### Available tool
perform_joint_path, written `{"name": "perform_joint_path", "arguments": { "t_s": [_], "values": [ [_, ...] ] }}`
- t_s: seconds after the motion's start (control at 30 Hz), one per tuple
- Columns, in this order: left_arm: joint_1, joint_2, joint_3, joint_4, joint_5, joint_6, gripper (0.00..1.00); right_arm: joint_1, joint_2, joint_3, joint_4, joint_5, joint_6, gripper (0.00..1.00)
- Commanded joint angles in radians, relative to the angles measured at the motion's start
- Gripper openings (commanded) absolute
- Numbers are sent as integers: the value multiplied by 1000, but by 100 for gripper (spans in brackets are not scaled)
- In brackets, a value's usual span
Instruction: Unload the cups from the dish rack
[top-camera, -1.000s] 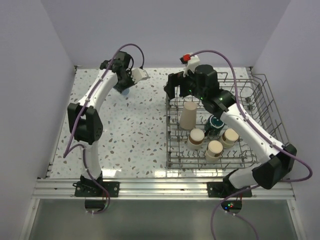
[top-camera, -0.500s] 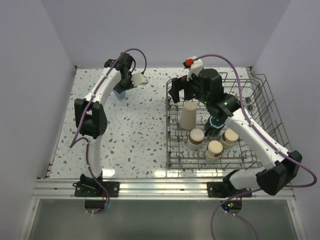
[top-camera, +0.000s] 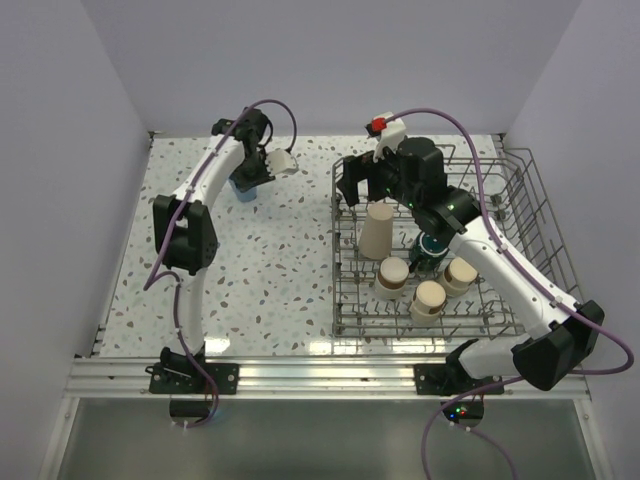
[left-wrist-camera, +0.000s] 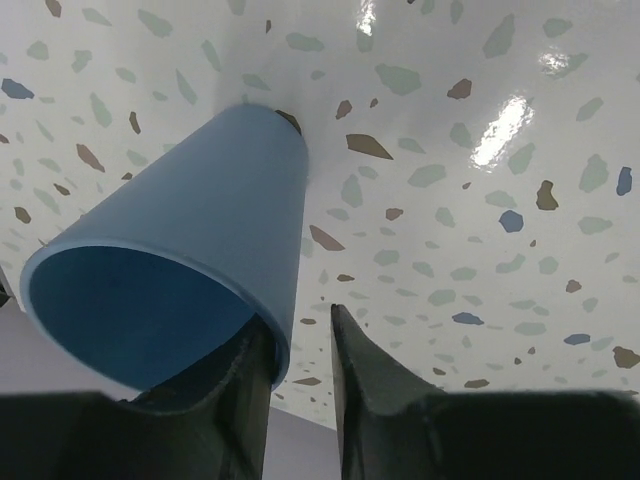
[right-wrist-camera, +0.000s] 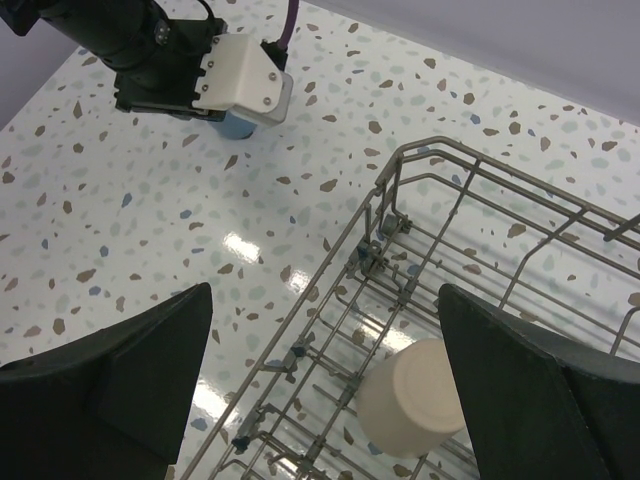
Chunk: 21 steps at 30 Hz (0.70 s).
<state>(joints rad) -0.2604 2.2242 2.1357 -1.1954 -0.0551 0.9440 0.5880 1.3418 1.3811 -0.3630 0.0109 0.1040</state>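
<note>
Left gripper (left-wrist-camera: 300, 330) a bit open at the blue cup (left-wrist-camera: 190, 230) rim (by the far edge of the table (top-camera: 270, 260)), right gripper (right-wrist-camera: 325, 290) wide open over the dish rack (top-camera: 440, 325)

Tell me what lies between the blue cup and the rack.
Only bare table between cup and rack, seen in top and right wrist views.

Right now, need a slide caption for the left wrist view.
Blue cup on the speckled table, its rim between the slightly parted fingers of the left gripper.
</note>
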Motion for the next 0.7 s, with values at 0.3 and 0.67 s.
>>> {"name": "perform_joint_path", "arguments": {
  "t_s": [0.3,0.67],
  "values": [
    [7,-92,33,153,-6,-60,70,-14,10,9,-76,188,36,98],
    [7,-420,-209,428,156,-365,88,-89,94,-73,-223,163,72,98]
  ]
}}
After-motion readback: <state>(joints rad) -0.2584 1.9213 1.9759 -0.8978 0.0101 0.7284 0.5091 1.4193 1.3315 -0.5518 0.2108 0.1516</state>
